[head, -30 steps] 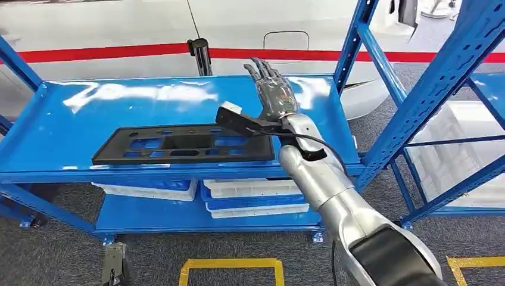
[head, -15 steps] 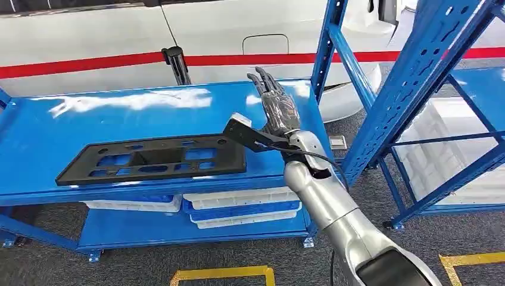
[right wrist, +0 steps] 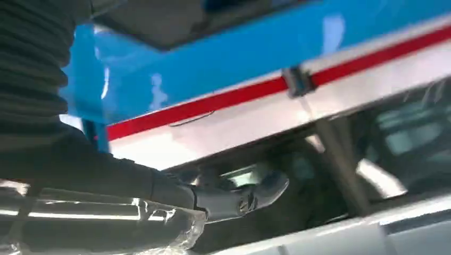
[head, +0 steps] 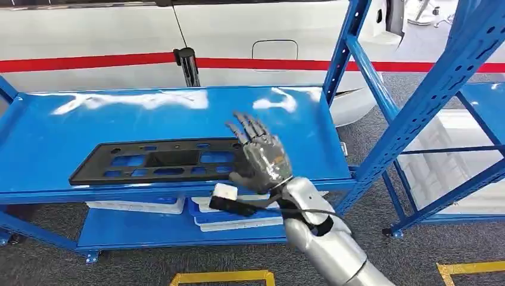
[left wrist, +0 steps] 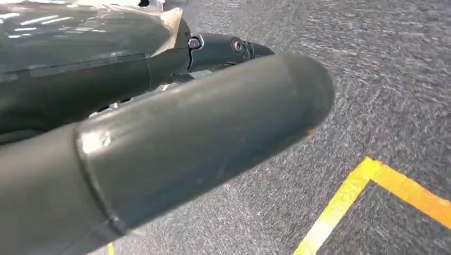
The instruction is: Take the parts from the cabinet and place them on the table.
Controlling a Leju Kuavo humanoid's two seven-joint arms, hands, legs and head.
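Observation:
A long black plastic panel (head: 161, 162) with several cut-outs lies flat on the blue cabinet shelf (head: 149, 113), near its front edge. My right hand (head: 260, 158) is over the panel's right end, fingers spread and pointing away from me, with nothing in it. Whether it touches the panel I cannot tell. In the right wrist view its fingers (right wrist: 239, 199) reach out before the car's dark windows. My left hand (left wrist: 175, 143) hangs over the grey floor with its fingers stretched out, holding nothing.
White and blue trays (head: 238, 214) sit on the lower shelf. A blue rack upright (head: 351, 47) rises at the shelf's right end, with a second rack holding white bins (head: 452, 155) further right. A white car stands behind a red barrier belt. Yellow floor tape (head: 220, 277) lies below.
My right hand has drawn back and down from the far right of the shelf to the panel's right end near the front edge. The camera has also shifted.

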